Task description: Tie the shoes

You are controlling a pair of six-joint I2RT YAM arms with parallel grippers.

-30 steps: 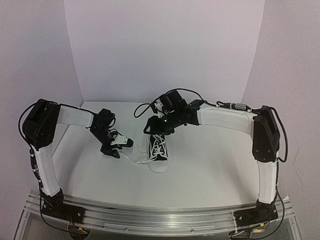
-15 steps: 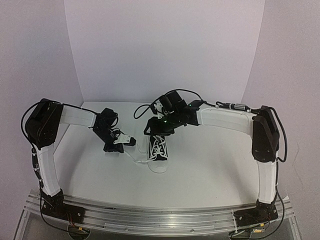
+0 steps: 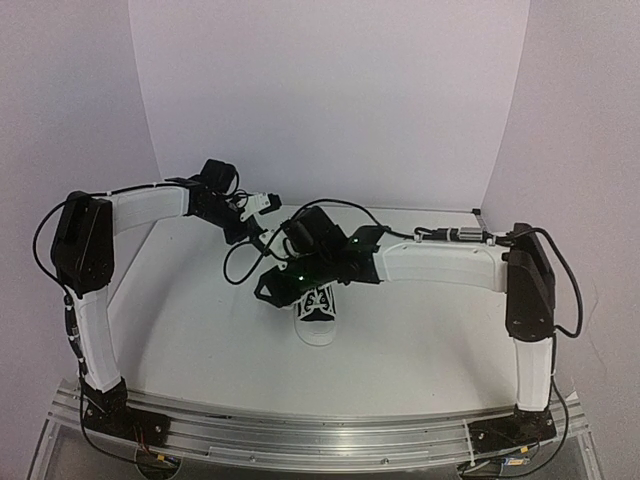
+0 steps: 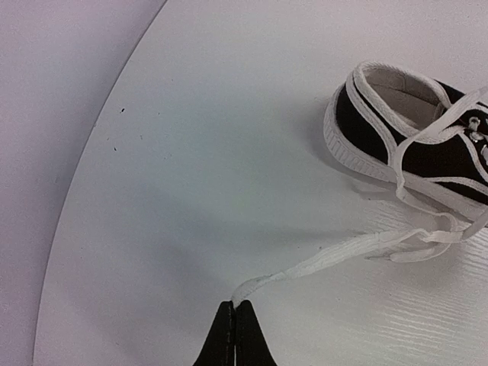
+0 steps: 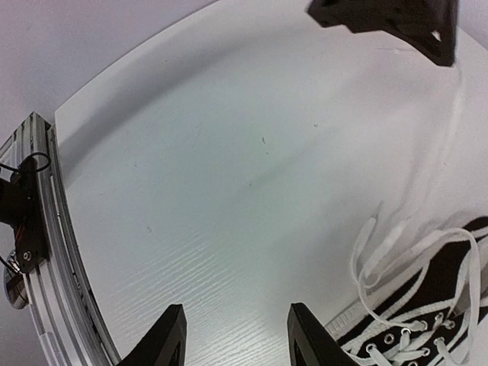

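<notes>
My left hand (image 4: 235, 307) is clenched on the tip of a flat white woven lace (image 4: 343, 255). The lace runs across the smooth white worktop (image 4: 191, 152) to the small black canvas sneaker (image 4: 415, 141), which has a ribbed white rubber sole and sits mid-worktop. My right hand (image 5: 239, 335) hovers just beside its laced front, fingers spread, gripping nothing.

Top view: sneaker (image 3: 318, 325) heel end hidden under right arm (image 3: 335, 268); lace (image 4: 343, 255) too thin to trace. Left wrist: toe past right edge; left tool (image 4: 235, 309) cut off at bottom edge.
</notes>
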